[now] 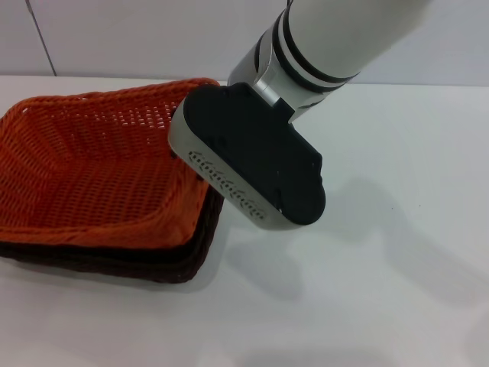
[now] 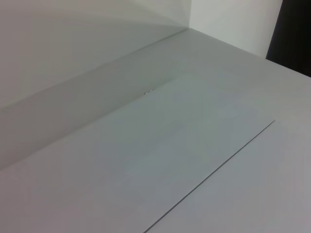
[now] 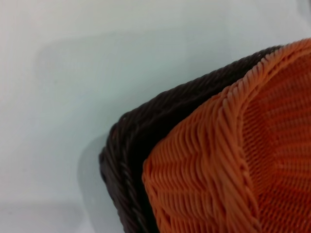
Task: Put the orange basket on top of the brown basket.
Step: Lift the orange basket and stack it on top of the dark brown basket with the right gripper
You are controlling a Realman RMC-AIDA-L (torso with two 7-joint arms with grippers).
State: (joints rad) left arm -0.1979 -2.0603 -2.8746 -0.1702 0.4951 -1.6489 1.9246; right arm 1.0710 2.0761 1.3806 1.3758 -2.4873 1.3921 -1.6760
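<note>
Orange basket (image 1: pixel 92 168) nested in brown basket (image 1: pixel 153 264) on white table (image 1: pixel 382 267).
Right gripper (image 1: pixel 248 157) over the baskets' right side, hiding part of it; fingers out of sight, grip impossible to tell. Brown basket mostly covered, only rim showing. Left gripper unseen.

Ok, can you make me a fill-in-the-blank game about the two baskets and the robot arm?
1. The orange basket sits inside the ____ basket.
2. Both baskets rest on a ____ table.
3. The arm hanging over the baskets' side is the robot's ____ one, with its gripper near the rim.
4. In the head view, the brown basket peeks out ____ the orange one.

Missing words: brown; white; right; under
</note>
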